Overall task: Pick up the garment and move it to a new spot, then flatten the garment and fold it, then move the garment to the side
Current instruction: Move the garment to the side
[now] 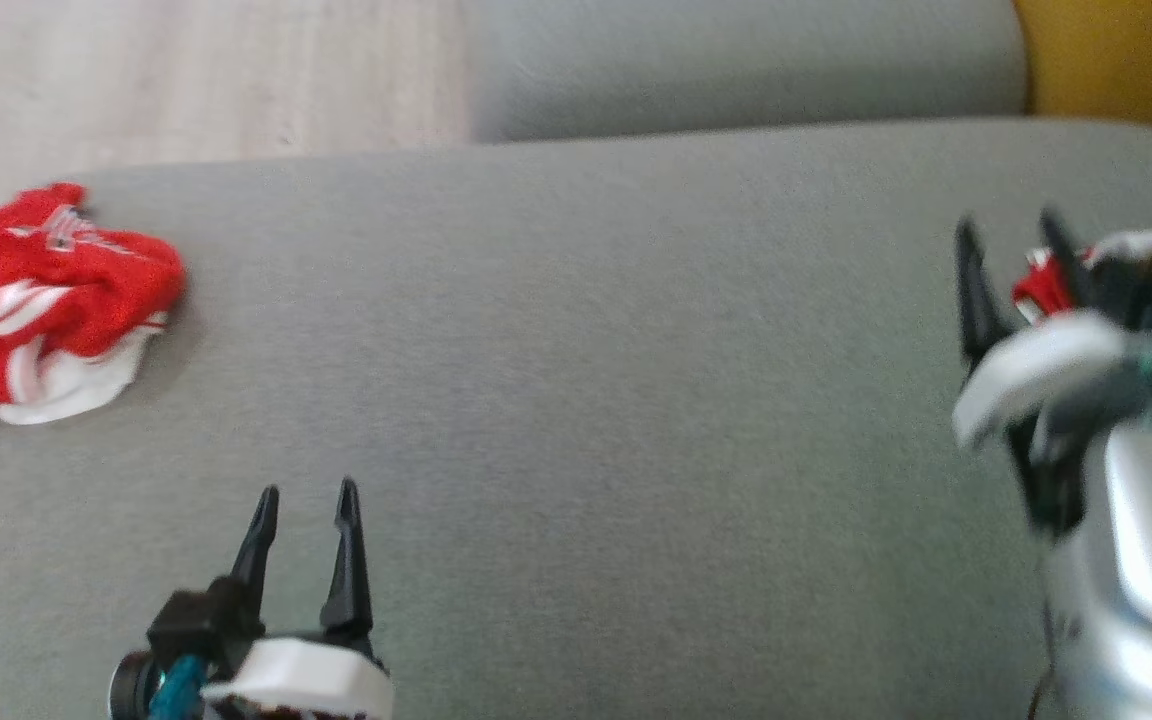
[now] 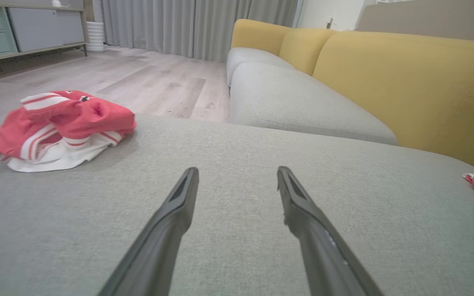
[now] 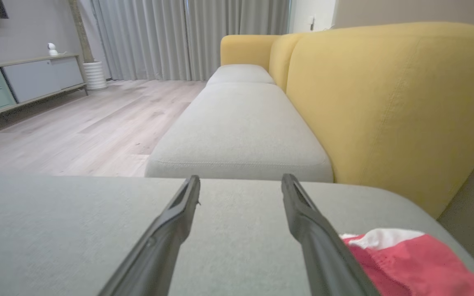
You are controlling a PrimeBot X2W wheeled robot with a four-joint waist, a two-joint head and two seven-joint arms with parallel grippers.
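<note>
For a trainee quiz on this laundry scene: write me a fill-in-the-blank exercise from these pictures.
1. The crumpled garment on the grey cushion is red and ____.
2. The left gripper is ____ and holds nothing.
3. The sofa backrest is ____ in colour.
4. In the head view, the crumpled garment lies to the ____ of the left gripper.
Missing words: white; open; yellow; left.

A crumpled red-and-white garment (image 1: 56,305) lies far left on the grey cushion (image 1: 576,350), left pincer (image 1: 307,488) gaping nearby.
</note>
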